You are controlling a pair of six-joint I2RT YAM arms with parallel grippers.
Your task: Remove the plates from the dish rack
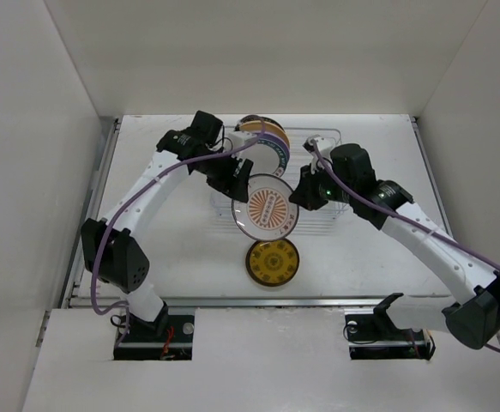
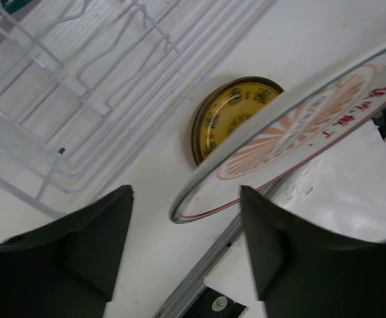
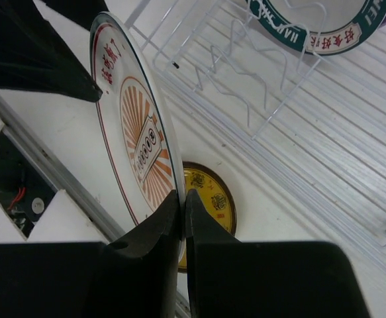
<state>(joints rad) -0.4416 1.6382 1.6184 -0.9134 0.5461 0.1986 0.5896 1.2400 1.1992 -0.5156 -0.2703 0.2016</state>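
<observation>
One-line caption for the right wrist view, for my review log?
Right fingers pinch the sunburst plate by its rim, brown-and-yellow plate and dish rack beyond.

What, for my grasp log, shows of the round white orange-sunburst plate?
The round white orange-sunburst plate looks glossy, ceramic, with a thin red rim ring and red characters. It hangs tilted beside the white wire dish rack, above the dark brown, yellow-patterned plate. The right gripper is shut on its rim; the open left gripper straddles the opposite edge.

1. Left arm (image 1: 138, 193), right arm (image 1: 430, 245): white tubular links, black joint housings.
2. Purple cables (image 1: 207, 161) along both.
3. Left pincer (image 2: 186, 199), right pincer (image 3: 184, 199): matte black fingers.
4. Green indicator light (image 1: 322, 190), right wrist.
</observation>
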